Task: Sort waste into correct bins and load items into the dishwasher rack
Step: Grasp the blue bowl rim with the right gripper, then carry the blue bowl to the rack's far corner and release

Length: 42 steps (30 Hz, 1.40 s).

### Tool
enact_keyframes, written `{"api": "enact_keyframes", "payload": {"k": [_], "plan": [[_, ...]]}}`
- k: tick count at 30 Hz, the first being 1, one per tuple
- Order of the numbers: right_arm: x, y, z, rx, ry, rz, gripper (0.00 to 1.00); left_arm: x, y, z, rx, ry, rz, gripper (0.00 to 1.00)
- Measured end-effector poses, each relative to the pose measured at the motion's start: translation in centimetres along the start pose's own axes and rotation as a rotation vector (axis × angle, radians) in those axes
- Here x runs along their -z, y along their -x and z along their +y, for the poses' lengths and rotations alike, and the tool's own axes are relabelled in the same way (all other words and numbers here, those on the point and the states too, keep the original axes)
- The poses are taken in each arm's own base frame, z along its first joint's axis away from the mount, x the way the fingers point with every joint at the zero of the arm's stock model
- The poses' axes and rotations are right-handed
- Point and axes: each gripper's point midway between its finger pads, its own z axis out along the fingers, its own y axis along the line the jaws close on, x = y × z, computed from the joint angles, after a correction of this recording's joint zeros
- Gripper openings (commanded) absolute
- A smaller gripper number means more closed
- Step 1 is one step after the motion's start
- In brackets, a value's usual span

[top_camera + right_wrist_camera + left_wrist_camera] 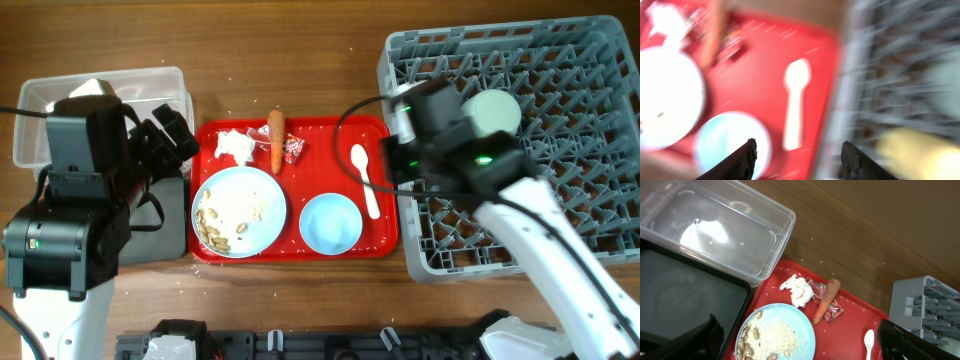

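Two grippers, both empty. The left gripper (799,335) is hanging wide open above the black tray (685,295) and the clear tub (715,230). That probably puts it in reach of both the waste and the bins.

All the waste is sitting on the red tray (385,180). The tissue (234,146), carrot (276,140) and wrapper (294,149) are bunching together along the far edge, and the scraps (215,225) are lying on the plate. Nothing is showing in either bin.

The right gripper (799,150) is about half open, holding nothing, over the tray's right edge next to the rack (560,70). Its view is blurring. The spoon (365,178) is lying just below its fingers, but the small blue bowl looks like the next pick.

One bowl (331,222) is waiting on the tray. The other bowl (495,112) is sitting in the rack. A blurry yellow shape (925,155) in the rack is likely the cup, but I cannot tell for sure.
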Motion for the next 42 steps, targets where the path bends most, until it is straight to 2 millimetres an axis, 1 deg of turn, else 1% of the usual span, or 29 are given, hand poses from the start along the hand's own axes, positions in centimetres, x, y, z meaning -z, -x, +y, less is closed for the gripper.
{"api": "enact_keyframes", "payload": {"k": [1,2,4,5,7,10,11,13,14,15,16,17,20,22,24,25,27,28,30,31,33,34,36,37,38,39,42], "plan": [[-0.9,-0.8,1.1,0.0,0.018,0.037,0.54,0.0,0.0,0.0,0.0,0.0,0.0,1.0],[-2.2,-1.9,2.2,-0.008,0.032,0.093,0.54,0.0,0.0,0.0,0.0,0.0,0.0,1.0],[-4.9,-4.3,3.3,-0.039,0.028,0.207,0.51,0.0,0.0,0.0,0.0,0.0,0.0,1.0],[-5.9,-5.0,3.5,-0.052,0.018,0.248,0.49,0.0,0.0,0.0,0.0,0.0,0.0,1.0],[-8.2,-6.6,3.6,-0.087,-0.008,0.34,0.42,0.0,0.0,0.0,0.0,0.0,0.0,1.0],[-10.3,-8.6,3.6,-0.115,-0.026,0.44,0.38,0.0,0.0,0.0,0.0,0.0,0.0,1.0],[-11.0,-9.2,3.6,-0.126,-0.031,0.472,0.34,0.0,0.0,0.0,0.0,0.0,0.0,1.0],[-11.7,-10.1,3.6,-0.131,-0.039,0.514,0.3,0.0,0.0,0.0,0.0,0.0,0.0,1.0],[-12.0,-10.4,3.6,-0.135,-0.042,0.529,0.22,0.0,0.0,0.0,0.0,0.0,0.0,1.0],[-12.3,-10.6,3.6,-0.139,-0.044,0.54,0.11,0.0,0.0,0.0,0.0,0.0,0.0,1.0],[-12.4,-10.7,3.6,-0.143,-0.044,0.544,0.06,0.0,0.0,0.0,0.0,0.0,0.0,1.0],[-12.4,-10.6,3.7,-0.14,-0.038,0.542,0.04,0.0,0.0,0.0,0.0,0.0,0.0,1.0],[-12.6,-10.4,3.8,-0.135,-0.027,0.531,0.04,0.0,0.0,0.0,0.0,0.0,0.0,1.0],[-12.6,-9.9,3.9,-0.132,-0.025,0.507,0.04,0.0,0.0,0.0,0.0,0.0,0.0,1.0],[-12.2,-9.1,3.4,-0.127,-0.044,0.47,0.04,0.0,0.0,0.0,0.0,0.0,0.0,1.0],[-11.7,-8.5,3.1,-0.123,-0.06,0.437,0.04,0.0,0.0,0.0,0.0,0.0,0.0,1.0],[-10.1,-6.1,2.1,-0.117,-0.103,0.331,0.04,0.0,0.0,0.0,0.0,0.0,0.0,1.0],[-8.5,-4.2,1.3,-0.118,-0.134,0.241,0.04,0.0,0.0,0.0,0.0,0.0,0.0,1.0],[-4.9,-0.7,-0.7,-0.139,-0.209,0.06,0.04,0.0,0.0,0.0,0.0,0.0,0.0,1.0],[-2.5,0.9,-2.2,-0.162,-0.262,-0.044,0.04,0.0,0.0,0.0,0.0,0.0,0.0,1.0],[1.2,2.9,-4.9,-0.211,-0.356,-0.19,0.04,0.0,0.0,0.0,0.0,0.0,0.0,1.0],[4.3,4.0,-7.4,-0.263,-0.442,-0.301,0.04,0.0,0.0,0.0,0.0,0.0,0.0,1.0],[8.9,4.9,-11.8,-0.362,-0.601,-0.443,0.04,0.0,0.0,0.0,0.0,0.0,0.0,1.0],[10.3,4.9,-13.5,-0.398,-0.665,-0.481,0.05,0.0,0.0,0.0,0.0,0.0,0.0,1.0],[11.9,4.7,-15.6,-0.442,-0.75,-0.516,0.04,0.0,0.0,0.0,0.0,0.0,0.0,1.0],[13.5,4.4,-18.3,-0.497,-0.862,-0.544,0.04,0.0,0.0,0.0,0.0,0.0,0.0,1.0],[15.6,3.2,-23.1,-0.59,-1.061,-0.551,0.04,0.0,0.0,0.0,0.0,0.0,0.001,1.0]]}}
